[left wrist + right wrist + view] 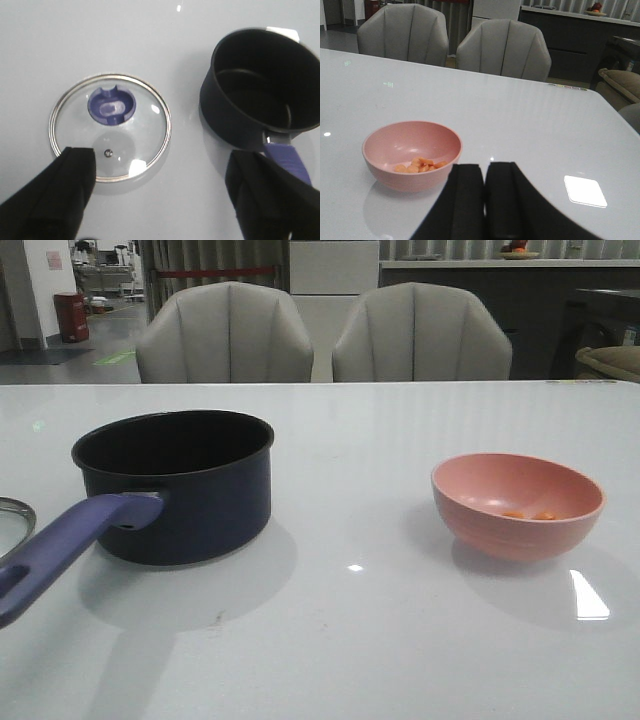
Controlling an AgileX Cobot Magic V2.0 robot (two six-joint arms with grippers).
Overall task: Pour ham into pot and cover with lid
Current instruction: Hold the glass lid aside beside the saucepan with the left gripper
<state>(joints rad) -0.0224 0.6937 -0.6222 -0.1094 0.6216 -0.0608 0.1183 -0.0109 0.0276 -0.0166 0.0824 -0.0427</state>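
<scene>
The dark navy pot (180, 485) stands on the left of the white table, its purple-blue handle (60, 550) pointing toward me; it also shows in the left wrist view (262, 85) and looks empty. The glass lid (110, 127) with its blue knob (111, 105) lies flat on the table beside the pot; only its rim (12, 515) shows in the front view. A pink bowl (517, 505) on the right holds the orange-pink ham chunks (419, 165). My left gripper (160, 172) is open and empty above the table beside the lid. My right gripper (485, 172) is shut and empty, just right of the bowl (412, 152).
Two grey chairs (225, 335) stand behind the table's far edge (320, 383). Neither arm shows in the front view. Bare white tabletop (350, 530) lies between the pot and the bowl.
</scene>
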